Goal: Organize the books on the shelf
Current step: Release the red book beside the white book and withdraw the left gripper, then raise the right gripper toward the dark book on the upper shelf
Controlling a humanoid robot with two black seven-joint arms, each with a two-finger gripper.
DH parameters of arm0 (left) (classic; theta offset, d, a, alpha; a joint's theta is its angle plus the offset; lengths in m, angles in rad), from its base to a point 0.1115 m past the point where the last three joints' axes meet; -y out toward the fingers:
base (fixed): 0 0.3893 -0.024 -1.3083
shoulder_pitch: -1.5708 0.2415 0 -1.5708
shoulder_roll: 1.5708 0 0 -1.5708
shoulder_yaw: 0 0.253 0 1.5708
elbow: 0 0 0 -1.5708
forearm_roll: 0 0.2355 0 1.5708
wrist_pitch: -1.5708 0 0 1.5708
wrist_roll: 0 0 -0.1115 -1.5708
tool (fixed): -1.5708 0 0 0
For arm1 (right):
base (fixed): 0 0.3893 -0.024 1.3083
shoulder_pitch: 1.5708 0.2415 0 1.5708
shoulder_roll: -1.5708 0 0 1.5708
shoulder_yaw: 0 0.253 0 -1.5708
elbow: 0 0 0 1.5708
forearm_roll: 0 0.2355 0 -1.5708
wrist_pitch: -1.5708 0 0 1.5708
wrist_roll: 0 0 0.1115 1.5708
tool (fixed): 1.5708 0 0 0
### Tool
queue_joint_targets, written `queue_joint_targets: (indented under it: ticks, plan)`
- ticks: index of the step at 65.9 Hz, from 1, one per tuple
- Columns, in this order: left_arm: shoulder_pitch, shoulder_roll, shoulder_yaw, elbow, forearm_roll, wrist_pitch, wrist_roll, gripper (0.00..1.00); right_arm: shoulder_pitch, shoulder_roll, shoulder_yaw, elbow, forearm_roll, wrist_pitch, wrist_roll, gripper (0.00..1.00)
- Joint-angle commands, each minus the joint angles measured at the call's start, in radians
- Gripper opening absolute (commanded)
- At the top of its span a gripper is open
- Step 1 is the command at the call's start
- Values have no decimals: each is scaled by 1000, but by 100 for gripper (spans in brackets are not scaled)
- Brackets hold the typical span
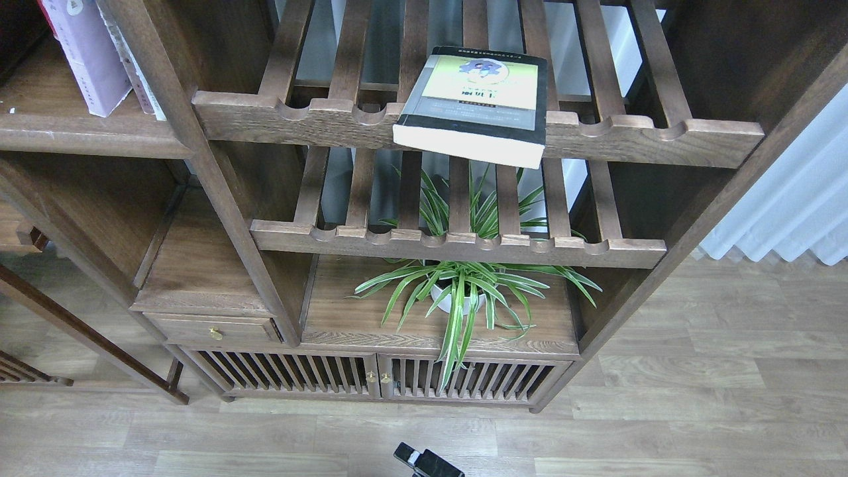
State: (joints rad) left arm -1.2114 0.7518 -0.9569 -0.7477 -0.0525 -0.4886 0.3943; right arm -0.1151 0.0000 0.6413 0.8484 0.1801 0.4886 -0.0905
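The thick yellow-green-and-grey book (pixel 474 99) with a black border lies flat on the upper slatted rack, its front edge overhanging the scalloped rail. The pale lavender book (pixel 89 56) stands tilted on the solid dark-brown shelf (pixel 86 136) at the top left. A sliver of the red book (pixel 45 10) shows behind it at the frame's top edge. A thin pale book (pixel 136 73) leans between the lavender one and the upright post. Neither gripper shows in the view.
A second slatted rack (pixel 457 242) sits below the upper one. A potted spider plant (pixel 460 291) stands on the board under it, above slatted cabinet doors. A small black part of my body (pixel 427 464) shows at the bottom edge. A white curtain (pixel 795 199) hangs at the right.
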Motion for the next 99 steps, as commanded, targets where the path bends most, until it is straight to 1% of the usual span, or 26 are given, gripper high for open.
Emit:
queue_joint_targets:
  ticks: [1, 12, 13, 22, 29, 34, 43, 48, 49, 51, 61, 62, 75, 87, 93, 99]
  plan:
    - [13, 4, -10, -1, -24, 0, 0, 33, 0, 0, 0, 0, 1, 0, 0, 99]
    - [23, 8, -40, -2, -55, 0, 0, 35, 0, 0, 0, 0, -1, 0, 0, 99]
    - [30, 11, -60, -2, -56, 0, 0, 37, 0, 0, 0, 0, -1, 0, 0, 99]
    - [69, 41, -106, -15, -61, 0, -2, 43, 0, 0, 12, 0, 2, 0, 5, 99]
    - [107, 78, -135, -48, -69, 0, -3, 49, 0, 0, 80, -2, 4, 0, 6, 99]
    - [141, 107, -140, -76, -84, 0, -5, 50, 2, 0, 101, 0, 7, 0, 9, 99]
    - [237, 172, -141, -157, -152, 0, -6, 57, 5, 0, 109, 3, 15, 0, 41, 99]
    - [295, 199, -148, -191, -178, 0, -14, 76, 9, 0, 109, 1, 16, 0, 63, 99]
    - [303, 202, -149, -194, -181, 0, -15, 77, 9, 0, 109, 1, 18, 0, 64, 99]
    - [326, 211, -157, -203, -184, 0, -20, 77, 9, 0, 109, 1, 19, 0, 72, 99]
    - [412, 238, -198, -234, -207, 0, -22, 78, 9, 0, 109, 3, 19, 0, 74, 99]
    - [458, 247, -210, -260, -228, 0, -22, 78, 9, 0, 109, 3, 19, 0, 74, 99]
    - [598, 267, -256, -340, -274, 0, -23, 78, 8, 0, 107, 4, 27, 0, 78, 99]
    - [733, 265, -325, -421, -274, 0, -25, 78, 9, 0, 104, 4, 29, 0, 133, 99]
    - [808, 264, -348, -476, -276, 0, -32, 78, 9, 0, 107, 6, 32, 0, 140, 99]
    - [858, 262, -353, -521, -274, 0, -35, 78, 8, 0, 104, 15, 35, 0, 143, 99]
